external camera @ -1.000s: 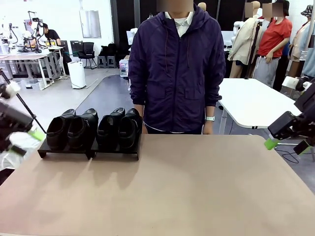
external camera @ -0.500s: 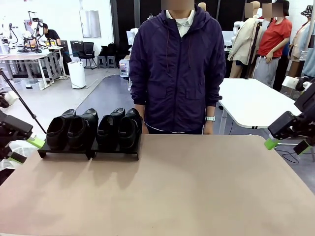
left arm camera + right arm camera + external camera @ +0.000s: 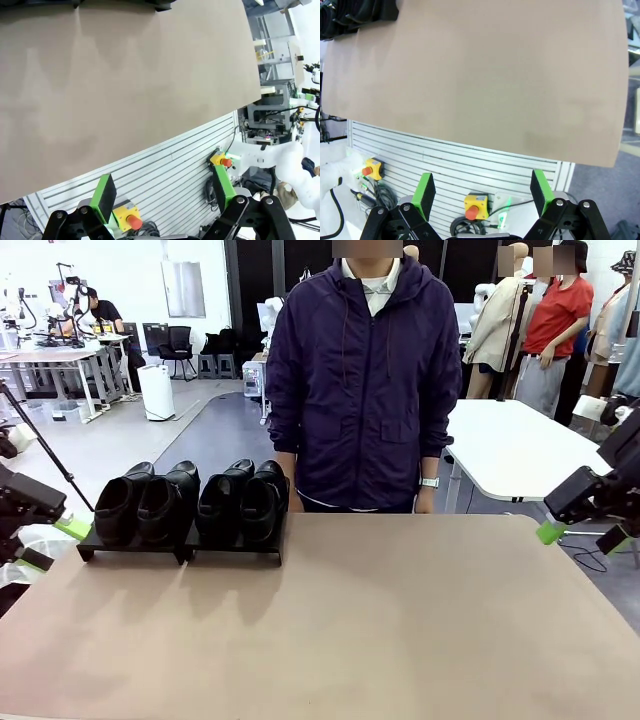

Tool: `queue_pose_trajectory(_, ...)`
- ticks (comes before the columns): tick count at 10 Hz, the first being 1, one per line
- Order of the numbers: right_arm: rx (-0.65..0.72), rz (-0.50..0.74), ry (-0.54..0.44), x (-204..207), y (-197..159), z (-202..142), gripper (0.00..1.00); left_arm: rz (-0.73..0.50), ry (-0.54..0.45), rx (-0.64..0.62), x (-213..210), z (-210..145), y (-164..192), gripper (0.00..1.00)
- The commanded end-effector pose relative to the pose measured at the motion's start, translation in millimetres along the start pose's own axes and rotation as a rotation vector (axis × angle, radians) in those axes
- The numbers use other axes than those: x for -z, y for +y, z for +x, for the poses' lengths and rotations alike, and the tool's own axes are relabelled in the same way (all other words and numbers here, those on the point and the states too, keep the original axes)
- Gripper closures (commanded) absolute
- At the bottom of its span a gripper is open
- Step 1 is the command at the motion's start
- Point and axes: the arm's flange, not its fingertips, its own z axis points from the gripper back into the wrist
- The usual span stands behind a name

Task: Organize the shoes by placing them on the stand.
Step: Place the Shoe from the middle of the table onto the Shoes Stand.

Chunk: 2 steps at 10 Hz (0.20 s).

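Several black glossy shoes [image 3: 190, 502] stand side by side, heels toward me, on the low black stand [image 3: 180, 546] at the table's far left. A corner of the shoes [image 3: 350, 17] and stand shows at the top left of the right wrist view. My left gripper [image 3: 52, 544] hangs open off the table's left edge, just left of the stand, with nothing between its green pads [image 3: 105, 192]. My right gripper [image 3: 582, 536] is open and empty beyond the table's right edge, its pads [image 3: 540, 186] wide apart.
A person in a dark purple jacket [image 3: 362, 390] stands at the far edge, hands down behind the table. The tan tabletop [image 3: 380, 630] stretches bare from the stand to the right edge. Emergency-stop boxes [image 3: 476, 205] sit on the slatted panel below the table's near side.
My left gripper dropped lower and drew back toward the left edge in the first half second, then held still. The right gripper, shoes and stand have not moved.
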Motion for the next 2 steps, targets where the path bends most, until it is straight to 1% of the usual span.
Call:
queue_pose_trajectory(1,-0.017,0.028,0.006,-1.8,0.9,1.7,0.00,-0.003,0.000,-0.003,-1.0,-1.0,-1.3,0.00)
queue_pose_trajectory(2,-0.017,0.028,0.006,-1.8,0.9,1.7,0.00,-0.003,0.000,-0.003,-1.0,-1.0,-1.3,0.00)
